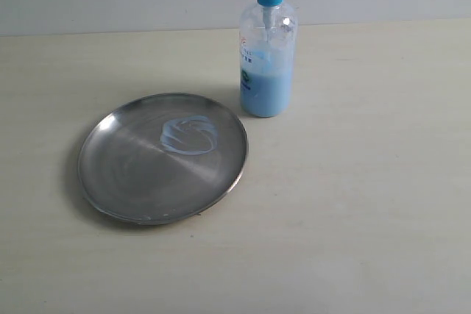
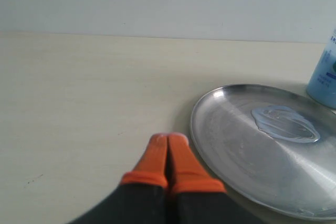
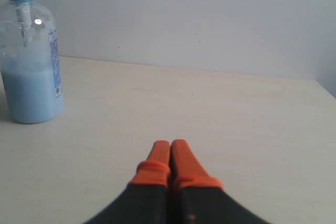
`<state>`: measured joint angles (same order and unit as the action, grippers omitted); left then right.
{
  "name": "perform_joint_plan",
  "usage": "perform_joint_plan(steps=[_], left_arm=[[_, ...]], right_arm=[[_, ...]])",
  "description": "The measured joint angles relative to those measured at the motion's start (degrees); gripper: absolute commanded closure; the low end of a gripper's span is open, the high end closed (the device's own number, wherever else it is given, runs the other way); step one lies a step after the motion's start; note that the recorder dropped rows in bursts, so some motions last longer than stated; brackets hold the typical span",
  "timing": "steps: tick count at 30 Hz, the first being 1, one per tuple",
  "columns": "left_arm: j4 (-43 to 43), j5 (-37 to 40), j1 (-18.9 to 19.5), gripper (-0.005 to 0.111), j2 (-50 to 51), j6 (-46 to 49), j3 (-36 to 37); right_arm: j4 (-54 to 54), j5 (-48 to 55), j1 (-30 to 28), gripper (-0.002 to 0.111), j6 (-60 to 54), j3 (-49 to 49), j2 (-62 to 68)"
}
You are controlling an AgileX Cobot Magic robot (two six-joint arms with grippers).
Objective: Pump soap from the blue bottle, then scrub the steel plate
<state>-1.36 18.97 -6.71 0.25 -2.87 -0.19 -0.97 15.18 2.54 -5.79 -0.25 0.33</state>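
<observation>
Left end effector (image 2: 168, 138): orange fingers (image 2: 156, 156) pressed flat together, nothing btwn them. Right end effector (image 3: 170, 143): same pose, tips touching w/ no gap, empty.

The steel plate (image 1: 118, 174) lies just front-left of the blue bottle (image 1: 268, 64); the table (image 1: 368, 204) right of the bottle is open.

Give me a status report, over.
Left gripper shut, empty; right gripper shut, empty. Soap smeared on steel plate; blue bottle upright beside it. No obstruction seen.
</observation>
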Motion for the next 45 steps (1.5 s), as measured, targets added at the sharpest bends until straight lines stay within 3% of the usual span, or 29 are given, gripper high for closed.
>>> perform_joint_plan(steps=[45], left_arm=[[0.00,0.00,2.06,0.107,0.00,-0.09,0.00]], right_arm=[[0.00,0.00,0.00,0.108,0.00,0.00,0.00]])
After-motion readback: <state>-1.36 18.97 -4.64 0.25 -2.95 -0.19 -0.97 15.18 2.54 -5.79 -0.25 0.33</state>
